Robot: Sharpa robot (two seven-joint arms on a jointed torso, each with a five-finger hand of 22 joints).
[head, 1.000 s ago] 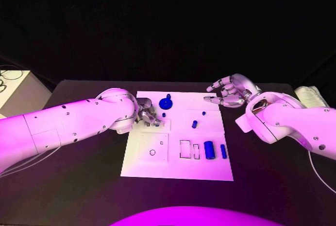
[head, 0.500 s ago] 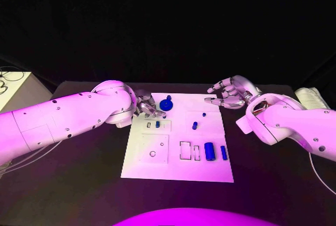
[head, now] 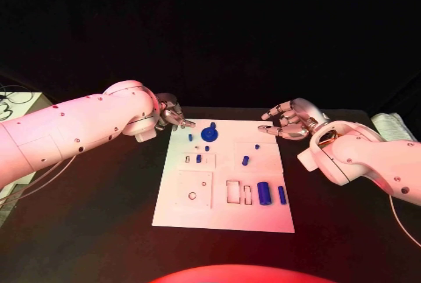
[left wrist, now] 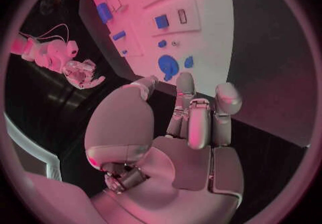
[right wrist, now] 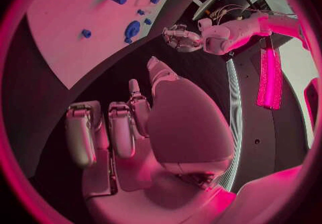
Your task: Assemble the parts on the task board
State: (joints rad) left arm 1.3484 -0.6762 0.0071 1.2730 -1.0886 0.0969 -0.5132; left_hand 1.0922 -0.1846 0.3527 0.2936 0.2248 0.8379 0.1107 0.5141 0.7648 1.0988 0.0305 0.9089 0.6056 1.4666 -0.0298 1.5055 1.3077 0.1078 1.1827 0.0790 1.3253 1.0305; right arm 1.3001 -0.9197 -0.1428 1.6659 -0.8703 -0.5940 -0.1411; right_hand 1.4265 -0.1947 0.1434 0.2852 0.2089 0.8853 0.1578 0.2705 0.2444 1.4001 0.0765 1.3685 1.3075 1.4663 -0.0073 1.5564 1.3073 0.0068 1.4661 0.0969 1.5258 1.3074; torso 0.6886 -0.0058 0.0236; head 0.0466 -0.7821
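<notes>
Black table under the task board (head: 224,211) — left hand (head: 168,118) has moved sideways, fingers curled, empty; right hand (head: 288,120) hovers open, so another part awaits.

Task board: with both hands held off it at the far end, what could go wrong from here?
1. The left hand hovers empty near the round blue part; coming back down it could knock that part or the small blue piece beside it.
2. The task board looks unclamped, so a push might shift it.
</notes>
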